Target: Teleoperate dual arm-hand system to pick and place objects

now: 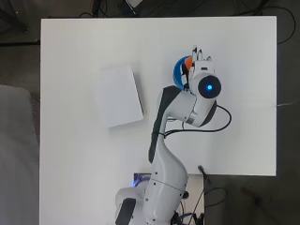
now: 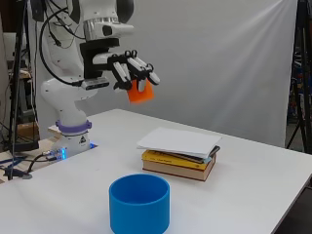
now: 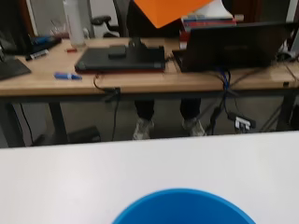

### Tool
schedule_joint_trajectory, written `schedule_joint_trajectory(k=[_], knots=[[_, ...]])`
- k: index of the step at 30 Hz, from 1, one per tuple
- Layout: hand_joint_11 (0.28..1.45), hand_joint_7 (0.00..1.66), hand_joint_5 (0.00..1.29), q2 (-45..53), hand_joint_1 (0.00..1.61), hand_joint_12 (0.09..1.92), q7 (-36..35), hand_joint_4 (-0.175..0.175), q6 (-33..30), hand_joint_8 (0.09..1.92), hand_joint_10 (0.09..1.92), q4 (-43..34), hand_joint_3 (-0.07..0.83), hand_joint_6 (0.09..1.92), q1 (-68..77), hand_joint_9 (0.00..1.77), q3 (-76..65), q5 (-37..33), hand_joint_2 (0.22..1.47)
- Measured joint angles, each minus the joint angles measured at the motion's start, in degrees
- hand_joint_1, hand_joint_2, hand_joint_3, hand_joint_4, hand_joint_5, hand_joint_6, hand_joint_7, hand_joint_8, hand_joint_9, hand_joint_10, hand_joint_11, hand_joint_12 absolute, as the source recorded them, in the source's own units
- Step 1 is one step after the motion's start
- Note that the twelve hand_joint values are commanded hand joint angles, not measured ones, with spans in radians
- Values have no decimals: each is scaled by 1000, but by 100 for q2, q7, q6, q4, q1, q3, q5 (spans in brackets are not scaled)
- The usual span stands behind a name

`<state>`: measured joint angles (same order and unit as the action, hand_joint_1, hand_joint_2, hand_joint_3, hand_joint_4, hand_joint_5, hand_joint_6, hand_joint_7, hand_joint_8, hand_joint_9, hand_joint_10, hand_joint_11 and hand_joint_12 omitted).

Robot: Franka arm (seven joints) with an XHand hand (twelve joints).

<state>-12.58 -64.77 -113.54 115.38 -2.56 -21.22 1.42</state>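
Note:
An orange block [image 2: 140,92] hangs in the air, with my hand [image 2: 132,69] curled round it from above, high over the table. In the overhead view only a sliver of the orange block [image 1: 188,62] shows beside the hand [image 1: 200,60], which hovers over a blue cup [image 1: 178,72]. The blue cup [image 2: 139,203] stands upright and open on the table near the front edge in the side view. In the wrist view the orange block [image 3: 168,10] fills one edge and the blue cup's rim [image 3: 184,207] shows at the opposite edge.
A stack of books [image 2: 179,158] topped by a white one [image 1: 118,95] lies on the white table [image 1: 84,159] left of the cup in the overhead view. A black cable [image 1: 220,124] loops beside the arm. Desks with laptops show beyond the table in the wrist view.

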Motion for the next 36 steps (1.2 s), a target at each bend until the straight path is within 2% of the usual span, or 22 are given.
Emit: schedule_joint_trajectory(k=[6,10,12,13,14,16,18,20,23,27,32,36], knots=[[956,1020,500,2044,970,1825,98,-112,-40,1920,1920,-1074,6,87,-173,1286,180,-334,1211],[958,1031,504,2519,968,1817,86,-117,-69,1920,1920,-1442,5,87,-235,1291,243,-518,1214],[693,870,513,2442,1092,1355,91,-155,-116,1707,1656,-1278,12,926,-244,1015,274,-517,1268],[639,828,497,2371,1116,1082,87,-153,-165,1614,1518,-1111,7,1230,-253,910,287,-501,1291],[634,794,468,2300,1117,828,73,-140,-251,1548,1412,-886,3,1451,-268,834,296,-482,1312],[682,742,434,2135,1094,492,-18,-100,-471,1512,1332,-364,-1,1672,-301,754,300,-479,1343],[711,712,428,1937,1075,349,-124,-69,-670,1517,1316,132,0,1743,-333,719,287,-481,1356],[745,697,417,1592,1066,225,-121,-64,-779,1517,1297,589,1,1786,-276,705,179,-356,1365],[770,681,403,1047,1056,162,144,-60,-776,1543,1332,765,1,1804,321,689,-461,137,1375],[783,682,419,269,1062,90,546,-57,-738,1494,1189,743,0,1805,2464,690,-2652,849,1367],[826,678,434,107,1058,87,472,-37,-822,1511,1329,760,1,1784,5629,700,-5877,839,1365],[843,687,430,128,1061,87,538,-42,-864,1533,1382,799,0,1755,6863,709,-7148,869,1363]])
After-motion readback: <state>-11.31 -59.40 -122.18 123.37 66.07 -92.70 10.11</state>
